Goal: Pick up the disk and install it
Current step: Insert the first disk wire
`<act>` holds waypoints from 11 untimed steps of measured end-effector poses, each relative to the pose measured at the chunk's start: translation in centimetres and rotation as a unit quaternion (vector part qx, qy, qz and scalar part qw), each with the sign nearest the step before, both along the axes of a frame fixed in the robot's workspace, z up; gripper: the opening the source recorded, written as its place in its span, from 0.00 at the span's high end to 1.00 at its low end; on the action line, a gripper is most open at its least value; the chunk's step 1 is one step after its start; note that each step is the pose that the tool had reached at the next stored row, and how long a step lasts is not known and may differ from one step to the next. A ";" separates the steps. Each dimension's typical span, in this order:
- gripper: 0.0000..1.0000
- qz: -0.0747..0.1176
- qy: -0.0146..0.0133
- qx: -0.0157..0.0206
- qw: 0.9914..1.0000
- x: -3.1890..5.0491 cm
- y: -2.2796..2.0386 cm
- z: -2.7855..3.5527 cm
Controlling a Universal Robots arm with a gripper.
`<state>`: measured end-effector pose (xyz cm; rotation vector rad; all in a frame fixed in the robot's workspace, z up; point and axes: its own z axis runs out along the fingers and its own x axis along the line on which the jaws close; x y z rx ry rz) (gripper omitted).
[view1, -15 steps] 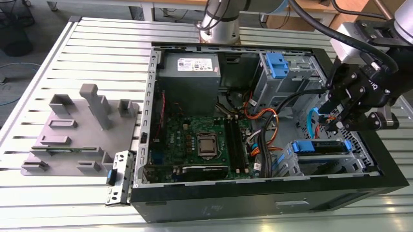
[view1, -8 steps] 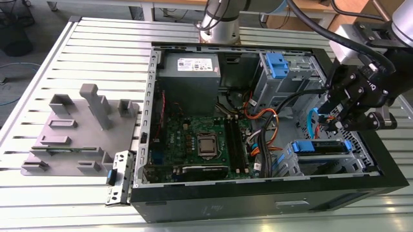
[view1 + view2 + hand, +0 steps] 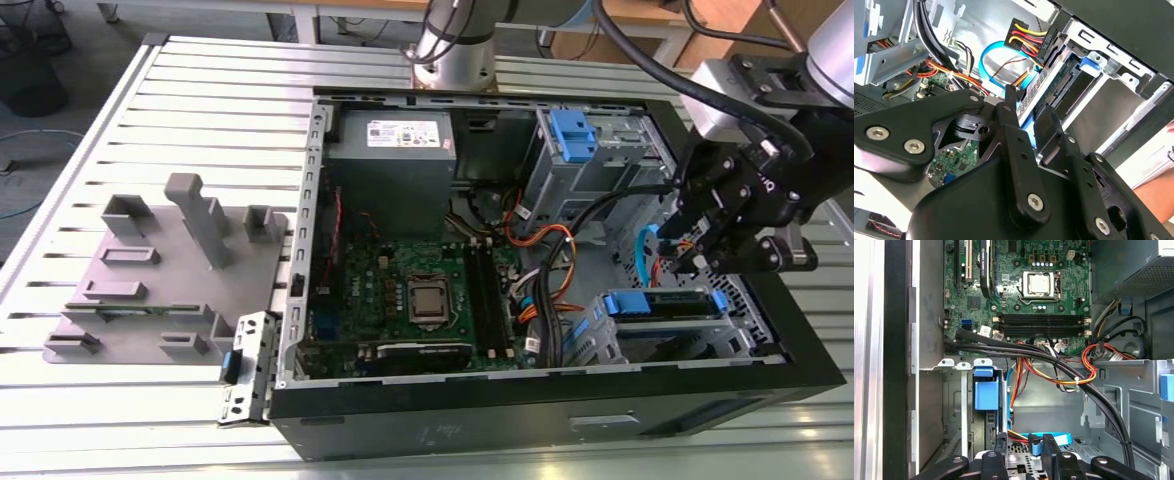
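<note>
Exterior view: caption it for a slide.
Robot hand poised inside the open computer case, just above the disk seated in its drive bay.

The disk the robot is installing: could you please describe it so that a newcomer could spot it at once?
Start at the open black computer case on the slatted table. In the exterior view, go to the silver drive cage in the case's near corner at the exterior view's right, below the gripper. The disk stands on edge there, blue clips at both ends, unlike the blue latch in the far bay.
</note>
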<state>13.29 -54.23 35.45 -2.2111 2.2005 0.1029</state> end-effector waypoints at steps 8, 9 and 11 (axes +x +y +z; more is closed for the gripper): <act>0.58 0.000 0.000 0.000 1.000 0.01 0.00 -0.04; 0.59 0.000 0.000 0.000 1.000 0.01 0.00 -0.05; 0.66 0.000 0.000 0.000 1.000 0.01 0.00 -0.05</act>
